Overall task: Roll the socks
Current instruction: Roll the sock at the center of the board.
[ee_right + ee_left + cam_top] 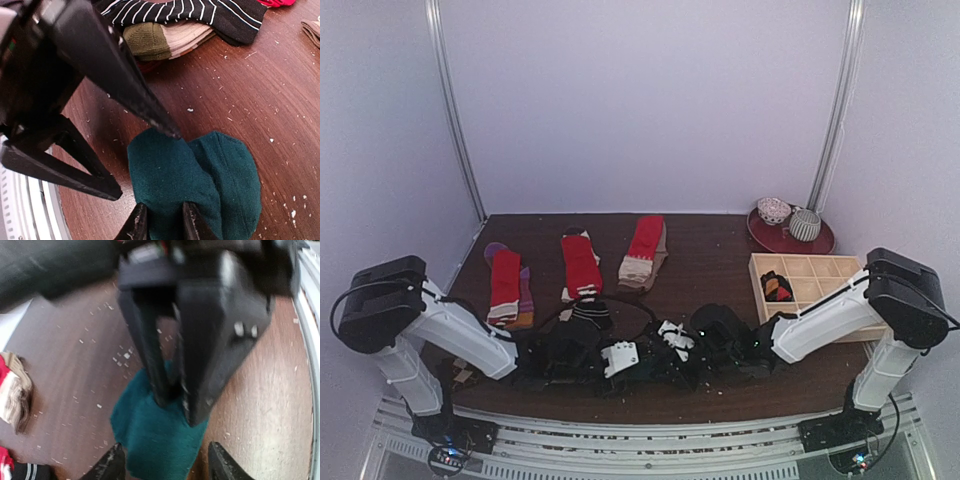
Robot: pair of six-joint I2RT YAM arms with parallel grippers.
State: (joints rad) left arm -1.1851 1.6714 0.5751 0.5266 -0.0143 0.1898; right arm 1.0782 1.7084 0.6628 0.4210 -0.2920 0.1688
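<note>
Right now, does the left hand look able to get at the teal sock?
Probably yes. The left hand stands open, with the teal sock lying between its fingers and nothing in between. The right hand pinches the same sock just ahead, so room is tight.

Left pincer [165,462] and right pincer [162,222] crowd teal sock [220,170] — open table [280,90] beyond.

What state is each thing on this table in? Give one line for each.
Teal sock, folded over, pinched at one end.
Right hand, shut on the teal sock.
Left hand, open, fingers either side of the teal sock.
Striped sock, lying unrolled.
Red socks, laid flat, unrolled.
Wooden box, open, one bundled pair inside.
</note>
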